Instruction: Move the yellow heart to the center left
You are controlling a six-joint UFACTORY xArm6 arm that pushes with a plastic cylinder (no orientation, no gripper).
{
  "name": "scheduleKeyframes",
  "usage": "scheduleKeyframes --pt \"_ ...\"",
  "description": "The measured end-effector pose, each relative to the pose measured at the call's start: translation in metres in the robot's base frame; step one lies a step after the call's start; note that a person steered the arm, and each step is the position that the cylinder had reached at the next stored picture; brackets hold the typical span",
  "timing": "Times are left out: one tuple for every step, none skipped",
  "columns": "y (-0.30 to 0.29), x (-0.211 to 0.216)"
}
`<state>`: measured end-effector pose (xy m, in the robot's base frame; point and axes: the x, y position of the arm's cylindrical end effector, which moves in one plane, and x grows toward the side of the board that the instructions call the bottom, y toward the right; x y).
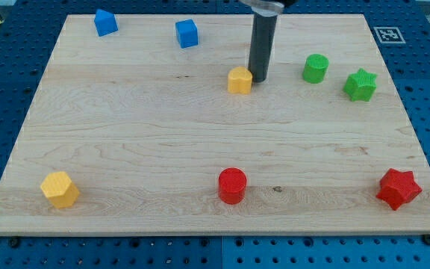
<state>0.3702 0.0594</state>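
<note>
Item: small yellow heart-shaped block (239, 80), upper middle of the pale wooden board (163, 134). My tip (260, 78), a bare rod with nothing to close, touches its right side.

Board centre and left-hand middle: unobstructed. Blocks are confined to the edges: blue cube (187, 33) at top, red cylinder (232, 185) at bottom.

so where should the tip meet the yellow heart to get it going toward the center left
There is no gripping here, only pushing. Press on the yellow heart at its flank facing the view's right, where my tip already sits right beside it, and drive toward the view's left and slightly down. The block lies flat and low, so a push centred on that side should slide it without turning.
</note>
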Motion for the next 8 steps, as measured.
scheduleKeyframes --pt "-0.011 0.022" --pt "-0.01 0.044" --pt "-0.01 0.037" --pt "-0.012 0.017" --pt "-0.017 0.022" --pt "-0.026 0.023" --pt "-0.037 0.024" --pt "-0.05 0.027"
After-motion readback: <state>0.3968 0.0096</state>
